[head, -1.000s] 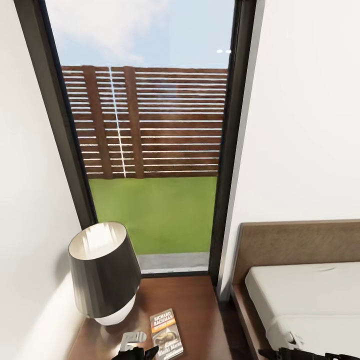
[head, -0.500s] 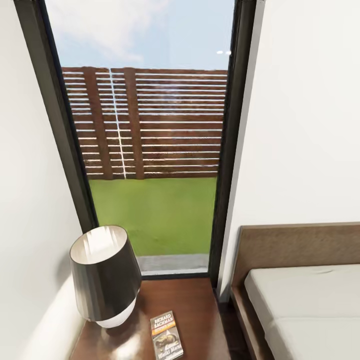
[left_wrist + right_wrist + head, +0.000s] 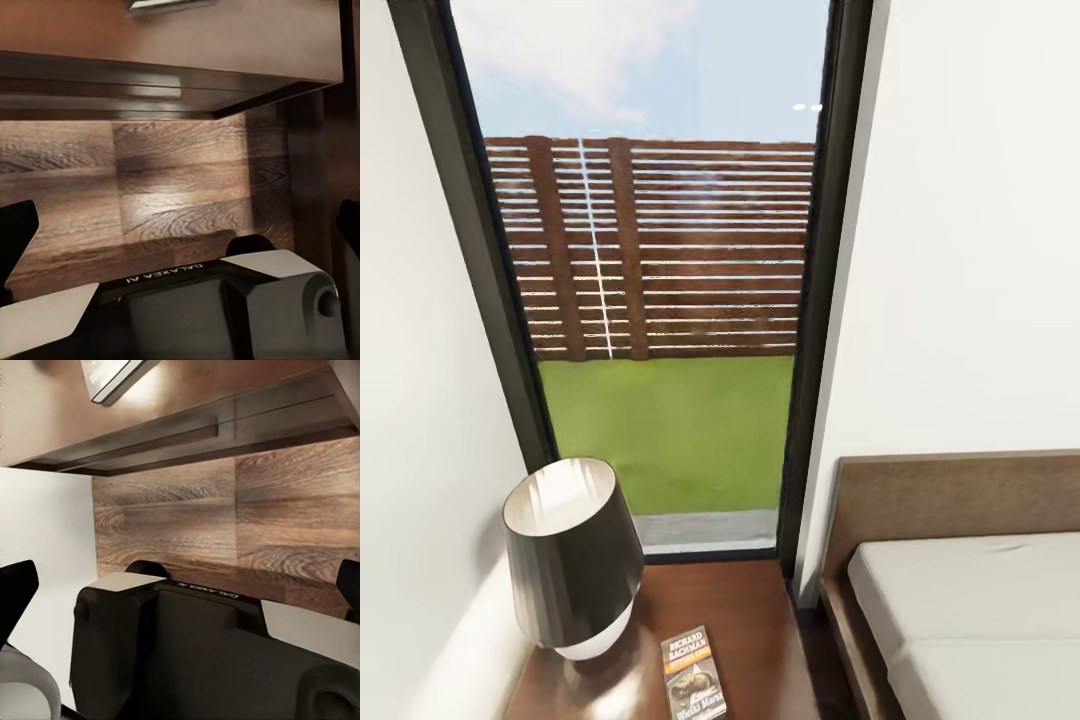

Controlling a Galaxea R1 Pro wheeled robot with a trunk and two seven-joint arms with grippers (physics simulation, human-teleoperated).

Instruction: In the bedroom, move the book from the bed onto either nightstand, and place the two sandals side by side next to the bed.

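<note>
Both our jaws stand wide open and hold nothing: the left gripper (image 3: pixel 180 225) shows its dark fingertips at the far edges of its wrist view, over wood-plank floor (image 3: pixel 172 187), and the right gripper (image 3: pixel 180 581) is spread the same way over the planks. From our head camera we see the book (image 3: pixel 694 674) lying flat, cover up, on the nightstand (image 3: pixel 750 620), just beside the dark-shaded lamp (image 3: pixel 572 555) and apart from it. To the right of the nightstand sits the bed (image 3: pixel 970 610), its off-white mattress bare. A tall black-framed window (image 3: pixel 660 300) shows fence and grass.
</note>
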